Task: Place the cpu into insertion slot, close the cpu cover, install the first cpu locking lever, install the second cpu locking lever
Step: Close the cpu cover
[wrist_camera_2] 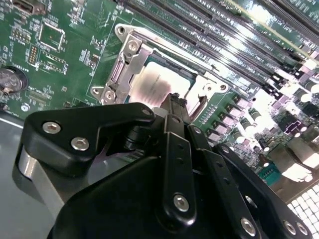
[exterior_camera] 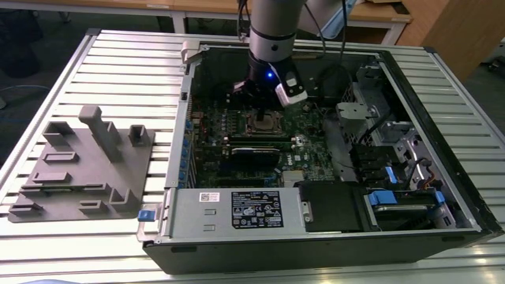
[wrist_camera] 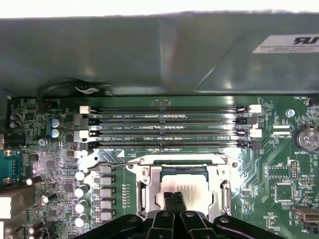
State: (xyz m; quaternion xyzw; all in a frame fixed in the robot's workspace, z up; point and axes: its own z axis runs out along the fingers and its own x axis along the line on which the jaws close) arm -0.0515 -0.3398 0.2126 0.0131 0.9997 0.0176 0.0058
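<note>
The end effector (wrist_camera: 174, 199), fingers shut together and gripping nothing, points down at the cpu (wrist_camera: 185, 172). The cpu lies flat within the cpu cover (wrist_camera: 149, 185) on the green motherboard (wrist_camera: 279, 164), with memory slots (wrist_camera: 164, 124) beyond.

I see open room above the green board (exterior_camera: 229, 127). My pincer (wrist_camera: 173, 195) hangs over the insertion slot (wrist_camera: 182, 174). 4 memory slots (wrist_camera: 169, 127) crowd 1 side, with the case wall (wrist_camera: 149, 55) beyond them. The drive cage (exterior_camera: 398, 151) blocks the exterior view's right.
</note>
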